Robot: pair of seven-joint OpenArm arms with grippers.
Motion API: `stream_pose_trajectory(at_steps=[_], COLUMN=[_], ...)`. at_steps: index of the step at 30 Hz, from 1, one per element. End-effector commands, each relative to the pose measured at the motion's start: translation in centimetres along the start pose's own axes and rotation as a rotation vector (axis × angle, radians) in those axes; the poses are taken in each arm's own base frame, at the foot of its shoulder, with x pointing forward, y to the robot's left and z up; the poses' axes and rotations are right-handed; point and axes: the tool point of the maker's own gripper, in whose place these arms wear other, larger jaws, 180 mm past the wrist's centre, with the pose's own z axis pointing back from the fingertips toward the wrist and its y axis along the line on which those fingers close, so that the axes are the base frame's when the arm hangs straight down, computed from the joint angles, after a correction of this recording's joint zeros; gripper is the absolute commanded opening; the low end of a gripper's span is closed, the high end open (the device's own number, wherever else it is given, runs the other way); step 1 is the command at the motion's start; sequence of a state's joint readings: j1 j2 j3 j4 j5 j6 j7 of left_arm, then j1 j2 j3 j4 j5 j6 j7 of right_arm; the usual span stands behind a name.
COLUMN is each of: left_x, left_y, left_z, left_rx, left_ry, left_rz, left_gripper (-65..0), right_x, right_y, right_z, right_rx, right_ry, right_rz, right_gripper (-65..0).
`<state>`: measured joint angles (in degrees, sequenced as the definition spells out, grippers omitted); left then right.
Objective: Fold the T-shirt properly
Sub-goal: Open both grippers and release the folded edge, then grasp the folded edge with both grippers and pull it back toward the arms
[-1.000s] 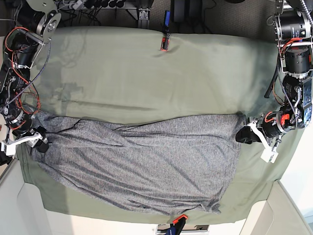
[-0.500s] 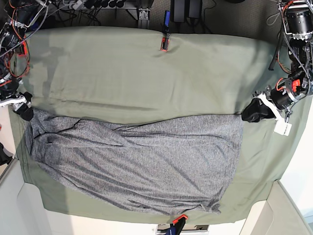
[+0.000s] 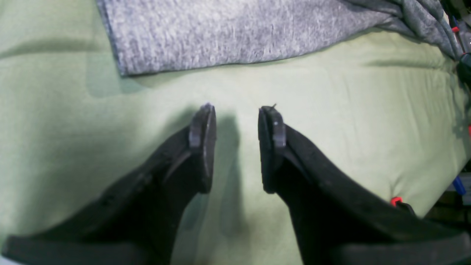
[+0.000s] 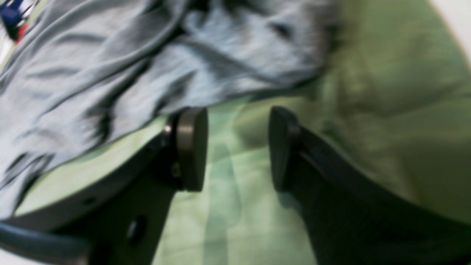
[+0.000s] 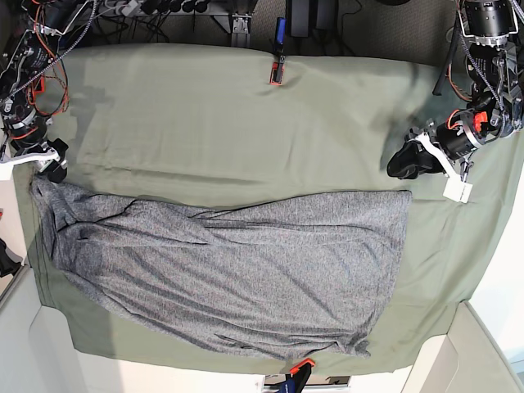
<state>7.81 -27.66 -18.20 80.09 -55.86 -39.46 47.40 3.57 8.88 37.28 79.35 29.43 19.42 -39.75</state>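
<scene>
The heather-grey T-shirt (image 5: 229,266) lies spread in a wide band across the near half of the olive-green cloth (image 5: 246,131). Its square corner shows in the left wrist view (image 3: 220,33), and its rumpled end in the right wrist view (image 4: 128,62). My left gripper (image 5: 401,164) is open and empty, hovering over bare cloth just beyond the shirt's right corner; it also shows in the left wrist view (image 3: 235,121). My right gripper (image 5: 51,162) is open and empty at the shirt's left end, also seen in the right wrist view (image 4: 237,143), which is blurred.
An orange clamp (image 5: 276,72) holds the cloth at the far edge and another clamp (image 5: 300,366) at the near edge. Cables and arm bases stand beyond the far corners. White walls border the near corners.
Both grippers have moved away from the shirt's ends toward the far side. The shirt's upper edge now lies flat on the cloth.
</scene>
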Motion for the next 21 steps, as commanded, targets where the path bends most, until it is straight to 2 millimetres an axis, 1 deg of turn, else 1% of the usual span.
stream_pose_trajectory(at_steps=[1, 4, 8, 9, 11, 13, 16, 21], left_x=[1.6, 1.5, 1.5, 1.5, 1.5, 1.4, 1.0, 0.7], left_y=[0.1, 0.2, 0.3, 0.3, 0.2, 0.1, -0.2, -0.2], left_z=[0.6, 0.6, 0.6, 0.6, 0.5, 0.4, 0.1, -0.3], left_rx=[0.000, 0.006, 0.008, 0.008, 0.007, 0.005, 0.001, 0.009], left_ry=[-0.036, -0.029, -0.029, -0.028, -0.029, -0.030, -0.027, -0.029], left_rz=[-0.032, -0.037, -0.039, -0.039, -0.038, -0.035, -0.028, -0.021], left_gripper=[-42.4, -42.4, -42.1, -40.8, -35.7, -33.0, -33.0, -33.0], right_x=[1.8, 1.9, 3.1, 3.4, 3.8, 3.6, 2.8, 2.4], right_y=[0.1, -0.7, -0.4, -0.3, 0.0, 0.3, 0.5, 0.4], right_z=[0.2, 0.3, -0.1, -0.4, -1.2, -2.2, -3.3, -3.3], right_rx=[-0.004, -0.039, -0.043, -0.042, -0.036, -0.026, -0.016, -0.015], right_ry=[-0.049, -0.052, -0.078, -0.081, -0.079, -0.058, -0.018, -0.012], right_rz=[0.008, -0.011, -0.009, -0.015, -0.034, -0.062, -0.098, -0.104], right_gripper=[-37.6, -37.6, -37.6, -37.6, -37.6, -37.6, -37.6, -37.6])
